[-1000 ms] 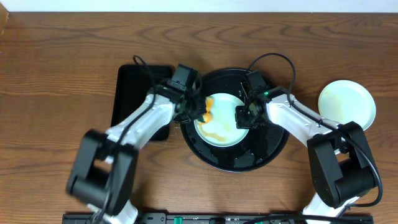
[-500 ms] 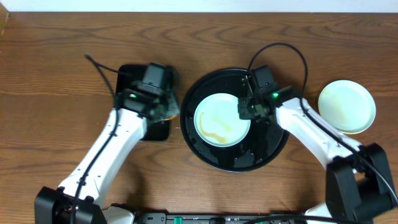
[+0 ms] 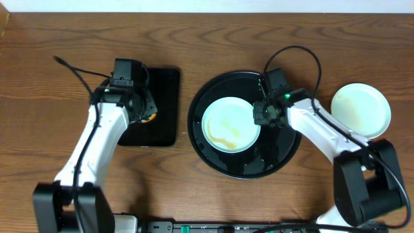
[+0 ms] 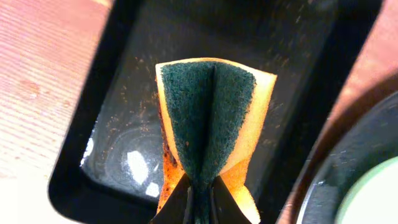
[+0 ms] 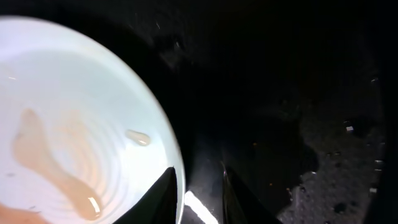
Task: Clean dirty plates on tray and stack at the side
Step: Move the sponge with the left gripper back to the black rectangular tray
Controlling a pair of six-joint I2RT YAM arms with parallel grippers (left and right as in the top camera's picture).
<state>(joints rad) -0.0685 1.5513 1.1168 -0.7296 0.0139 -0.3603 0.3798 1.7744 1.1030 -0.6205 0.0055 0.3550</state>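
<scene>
Jaws of the left gripper (image 4: 200, 198) were clamped together on the lower edge of a sponge (image 4: 211, 118), folding it so its dark green scouring face creased inward and its yellow-orange back bulged out. The sponge hung over the rectangular tray (image 3: 165, 97), which sat at 9 o'clock from the round black tray (image 3: 279, 156). Jaws of the right gripper (image 5: 199, 191) stood a little apart at the 3 o'clock edge of the mint plate (image 3: 231, 124). One finger was over the rim and the other over the black tray floor, and no firm pinch showed.

That plate lay in the middle of the round tray with a thin brown smear curving through its 7 o'clock part, so it did not look clean. A second, paler plate (image 3: 361, 110) rested on the wooden surface (image 3: 65, 39) at 3 o'clock from the tray.

The step in hand seemed to be returning the sponge to the rectangular tray. To do it well, the sponge should probably be set down flat there and let go. The right jaws should close on the rim next, so the plate does not slide on the glossy tray. Pressure ought to stay light, because a pinched rim could tip the plate. Once the sponge is down, lifting by that rim and setting the plate squarely on the paler one would make the stack.
</scene>
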